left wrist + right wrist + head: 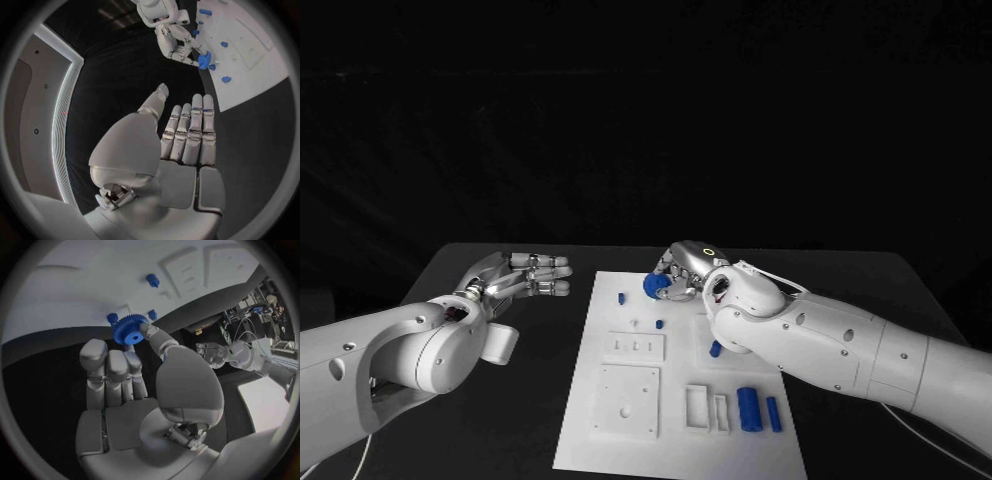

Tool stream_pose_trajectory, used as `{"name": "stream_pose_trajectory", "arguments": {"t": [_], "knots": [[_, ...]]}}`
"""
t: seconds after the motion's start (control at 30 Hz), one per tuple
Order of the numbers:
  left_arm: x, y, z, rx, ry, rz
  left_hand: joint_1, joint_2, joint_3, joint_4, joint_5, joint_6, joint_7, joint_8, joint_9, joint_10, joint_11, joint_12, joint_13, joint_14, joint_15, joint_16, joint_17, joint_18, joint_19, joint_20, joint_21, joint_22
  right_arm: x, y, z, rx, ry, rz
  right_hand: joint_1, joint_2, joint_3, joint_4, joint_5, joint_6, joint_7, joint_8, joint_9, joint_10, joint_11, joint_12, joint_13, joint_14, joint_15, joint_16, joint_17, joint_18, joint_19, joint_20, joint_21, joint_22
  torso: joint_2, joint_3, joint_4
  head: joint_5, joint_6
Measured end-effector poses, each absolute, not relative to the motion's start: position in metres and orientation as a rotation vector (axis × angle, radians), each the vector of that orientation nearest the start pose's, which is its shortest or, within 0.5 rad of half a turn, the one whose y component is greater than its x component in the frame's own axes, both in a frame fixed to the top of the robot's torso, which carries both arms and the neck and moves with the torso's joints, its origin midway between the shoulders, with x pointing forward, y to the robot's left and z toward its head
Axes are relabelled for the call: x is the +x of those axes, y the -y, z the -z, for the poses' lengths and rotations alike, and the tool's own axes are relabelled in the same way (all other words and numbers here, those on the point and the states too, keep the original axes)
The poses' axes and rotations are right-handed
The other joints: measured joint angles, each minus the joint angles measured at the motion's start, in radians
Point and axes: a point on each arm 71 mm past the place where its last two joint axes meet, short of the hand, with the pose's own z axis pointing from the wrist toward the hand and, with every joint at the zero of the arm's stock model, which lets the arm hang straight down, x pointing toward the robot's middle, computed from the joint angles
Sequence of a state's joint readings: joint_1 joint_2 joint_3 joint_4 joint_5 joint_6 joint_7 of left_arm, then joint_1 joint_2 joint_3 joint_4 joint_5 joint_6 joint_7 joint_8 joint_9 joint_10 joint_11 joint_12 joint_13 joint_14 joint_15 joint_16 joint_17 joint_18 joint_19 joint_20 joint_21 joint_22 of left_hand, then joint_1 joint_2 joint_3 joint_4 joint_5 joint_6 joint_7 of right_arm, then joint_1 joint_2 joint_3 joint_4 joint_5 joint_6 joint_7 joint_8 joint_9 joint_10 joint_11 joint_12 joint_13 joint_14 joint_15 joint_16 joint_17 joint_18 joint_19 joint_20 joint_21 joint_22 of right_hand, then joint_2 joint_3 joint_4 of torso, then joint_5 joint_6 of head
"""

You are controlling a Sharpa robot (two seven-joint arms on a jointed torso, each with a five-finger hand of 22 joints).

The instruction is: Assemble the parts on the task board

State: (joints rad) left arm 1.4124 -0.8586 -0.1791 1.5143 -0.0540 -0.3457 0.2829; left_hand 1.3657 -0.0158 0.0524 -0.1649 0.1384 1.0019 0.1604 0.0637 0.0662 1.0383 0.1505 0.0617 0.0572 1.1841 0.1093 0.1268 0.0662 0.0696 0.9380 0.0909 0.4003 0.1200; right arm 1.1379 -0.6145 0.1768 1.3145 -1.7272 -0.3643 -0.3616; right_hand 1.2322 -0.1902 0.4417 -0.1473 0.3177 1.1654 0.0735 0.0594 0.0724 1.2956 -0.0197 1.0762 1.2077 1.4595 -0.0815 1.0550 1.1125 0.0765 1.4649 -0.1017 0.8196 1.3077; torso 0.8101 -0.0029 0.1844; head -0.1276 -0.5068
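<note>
The white task board [733,450] lies in the middle of the black table. My right hand [689,272] hovers over the board's far edge and pinches a blue gear [653,286] between thumb and fingertips; the gear [128,332] shows close up in the right wrist view, above the board [75,285]. Small blue pegs [620,297] [658,323] stand in the board near the gear. My left hand [519,277] floats left of the board, off it, fingers straight and together [187,140], holding nothing. The left wrist view also shows the right hand [177,42] with the gear [204,60].
Two blue cylinders [749,408] [773,413] lie side by side near the board's front right. Another blue piece [715,349] sits beside my right forearm. Raised white plates [629,400] and a slotted block [697,405] occupy the board's front half.
</note>
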Motion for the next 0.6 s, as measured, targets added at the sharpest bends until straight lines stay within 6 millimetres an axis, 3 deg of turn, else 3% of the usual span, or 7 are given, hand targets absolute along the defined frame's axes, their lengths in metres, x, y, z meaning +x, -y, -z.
{"name": "stream_pose_trajectory", "arguments": {"t": [0.23,0.6], "knots": [[0.509,-0.222,0.131,-0.979,-1.489,1.398,0.0,0.0,0.0,0.0,0.0,0.0,0.0,0.0,0.0,0.0,0.0,0.0,0.0,0.0,0.0,0.0,0.0,0.0,0.0,0.0,0.0,0.0,0.542,0.154,0.156,-0.05,-1.474,-0.402,-0.003,-0.003,-0.002,0.002,0.0,0.003,0.0,0.0,-0.001,0.0,0.0,0.0,0.0,0.0,0.0,0.0,0.0,0.0,0.0,0.0,0.0,0.0,0.0,0.0002,0.0017,-0.001,-0.004],[0.509,-0.221,0.131,-0.978,-1.49,1.399,0.0,0.0,0.0,0.0,0.0,0.0,0.0,0.0,0.0,0.0,0.0,0.0,0.0,0.0,0.0,0.0,0.0,0.0,0.0,0.0,0.0,0.0,0.544,0.148,0.165,-0.066,-1.494,-0.396,-0.008,-0.008,-0.003,0.003,0.004,0.01,0.0,-0.001,-0.001,0.0,0.0,0.0,0.0,0.0,0.0,0.0,-0.001,0.0,0.0,0.0,0.0,0.0,0.0,0.0012,0.002,0.009,-0.008]]}}
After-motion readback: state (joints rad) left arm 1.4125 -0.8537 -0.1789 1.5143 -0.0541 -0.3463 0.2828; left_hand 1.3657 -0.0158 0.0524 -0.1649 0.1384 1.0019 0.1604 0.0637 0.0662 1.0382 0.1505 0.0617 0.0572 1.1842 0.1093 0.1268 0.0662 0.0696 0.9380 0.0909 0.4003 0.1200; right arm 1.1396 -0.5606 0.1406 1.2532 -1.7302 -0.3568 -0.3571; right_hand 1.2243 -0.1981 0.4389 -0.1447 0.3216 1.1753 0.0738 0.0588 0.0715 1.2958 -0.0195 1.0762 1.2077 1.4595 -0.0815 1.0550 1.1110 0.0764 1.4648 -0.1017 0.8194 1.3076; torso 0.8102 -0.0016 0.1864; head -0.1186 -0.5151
